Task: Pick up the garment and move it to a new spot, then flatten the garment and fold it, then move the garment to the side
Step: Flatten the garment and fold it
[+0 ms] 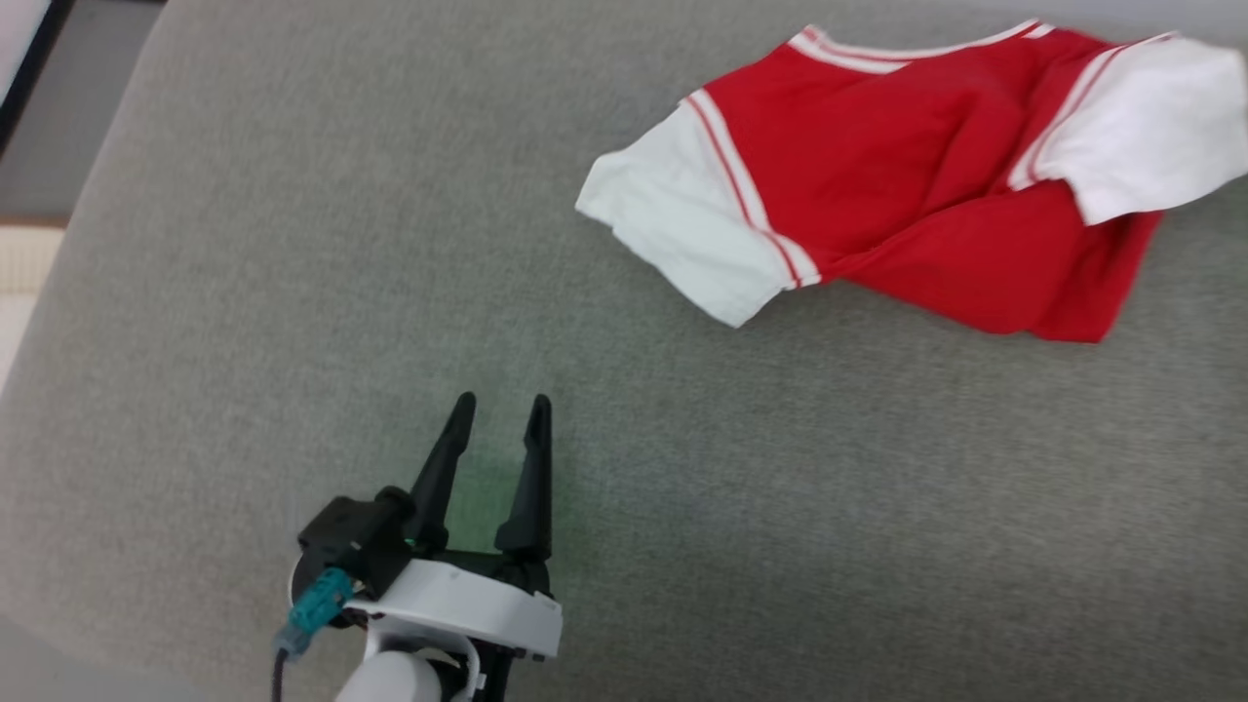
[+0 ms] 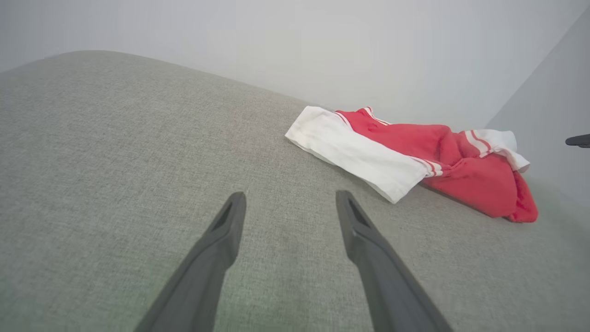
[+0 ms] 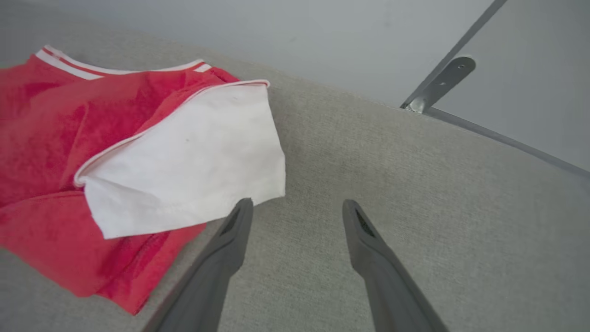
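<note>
At the far left we see the rounded edge of the one grey fabric surface [image 1: 292, 244], with a plainer grey strip [image 1: 58, 117] beyond it; near us and left of centre hangs the left gripper [image 1: 502, 400], its two dark fingers parted with nothing between them, pointing away from us over bare fabric; in its own wrist view the left gripper [image 2: 290, 196] shows the same gap, with the weave plain between the fingers; from there a broad stretch of open surface runs right and far, with nothing lying on it, as far as the garment [image 1: 877, 166]; we count one garment, red in the body, with two white sleeves and striped bands at the seams; it lies crumpled at the far right, close to the back edge of the surface where a pale wall [image 2: 276, 46] rises; its left sleeve [image 1: 682, 224] is spread flat toward the open side, well apart from the left gripper; its right sleeve [image 1: 1141, 136] is folded over the red body; further right, the right wrist view shows the right gripper [image 3: 298, 203] with its two fingers spread and holding nothing; one fingertip is just beside the corner of the folded sleeve [image 3: 193, 161], though we cannot tell whether it touches; right of it is bare fabric, then one metal bracket [image 3: 442, 80] past the far edge.
</note>
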You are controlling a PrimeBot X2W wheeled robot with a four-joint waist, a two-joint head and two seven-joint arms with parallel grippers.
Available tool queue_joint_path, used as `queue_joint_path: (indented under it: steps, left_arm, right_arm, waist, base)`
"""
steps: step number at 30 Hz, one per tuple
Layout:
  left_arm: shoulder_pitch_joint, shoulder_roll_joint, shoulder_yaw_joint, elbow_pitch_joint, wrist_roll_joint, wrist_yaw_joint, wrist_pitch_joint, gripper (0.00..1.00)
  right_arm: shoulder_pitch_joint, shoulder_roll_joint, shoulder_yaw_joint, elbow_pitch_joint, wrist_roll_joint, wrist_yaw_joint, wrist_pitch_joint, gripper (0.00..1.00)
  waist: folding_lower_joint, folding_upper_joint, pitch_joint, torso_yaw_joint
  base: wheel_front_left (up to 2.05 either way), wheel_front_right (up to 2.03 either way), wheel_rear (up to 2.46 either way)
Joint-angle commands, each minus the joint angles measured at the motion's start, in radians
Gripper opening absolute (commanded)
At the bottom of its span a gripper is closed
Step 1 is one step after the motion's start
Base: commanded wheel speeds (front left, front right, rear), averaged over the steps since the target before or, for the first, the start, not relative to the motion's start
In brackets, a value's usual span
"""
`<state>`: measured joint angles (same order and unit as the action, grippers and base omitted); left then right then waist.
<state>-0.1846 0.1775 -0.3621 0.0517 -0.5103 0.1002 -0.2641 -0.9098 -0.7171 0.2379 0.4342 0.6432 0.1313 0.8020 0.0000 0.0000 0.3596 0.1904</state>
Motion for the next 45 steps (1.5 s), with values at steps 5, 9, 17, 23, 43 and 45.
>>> queue_joint_path:
  steps: [5,9,17,23,43,45]
  left_arm:
    - [-0.023,-0.049,0.022,0.028,0.053,-0.052,0.000,1.00]
    - [-0.037,-0.075,0.037,0.045,0.080,-0.083,0.000,1.00]
    - [-0.058,-0.105,0.066,0.072,0.123,-0.122,0.000,1.00]
    - [-0.065,-0.117,0.088,0.087,0.134,-0.142,0.000,1.00]
    - [-0.075,-0.128,0.115,0.095,0.129,-0.173,0.000,1.00]
    - [-0.076,-0.128,0.114,0.091,0.122,-0.171,0.000,1.00]
  right_arm:
    - [-0.119,-0.024,0.082,0.078,0.044,-0.001,-0.006,1.00]
    - [-0.180,-0.028,0.135,0.126,0.050,-0.001,-0.040,1.00]
    - [-0.269,-0.006,0.221,0.218,0.070,-0.001,-0.112,1.00]
    - [-0.296,-0.009,0.274,0.257,0.114,-0.001,-0.145,0.02]
    - [-0.334,-0.002,0.420,0.346,0.191,-0.001,-0.153,0.00]
    - [-0.341,-0.001,0.430,0.353,0.196,-0.001,-0.151,0.00]
  waist:
    - [0.0000,0.0000,0.115,0.084]
    - [0.0000,0.0000,0.147,0.094]
    - [0.0000,0.0000,0.180,0.094]
    - [0.0000,0.0000,0.182,0.088]
    - [0.0000,0.0000,0.195,0.085]
    - [0.0000,0.0000,0.197,0.086]
  base:
    - [0.00,0.00,0.00]
    - [0.00,0.00,0.00]
    - [0.00,0.00,0.00]
    - [0.00,0.00,0.00]
    - [0.00,0.00,0.00]
    - [0.00,0.00,0.00]
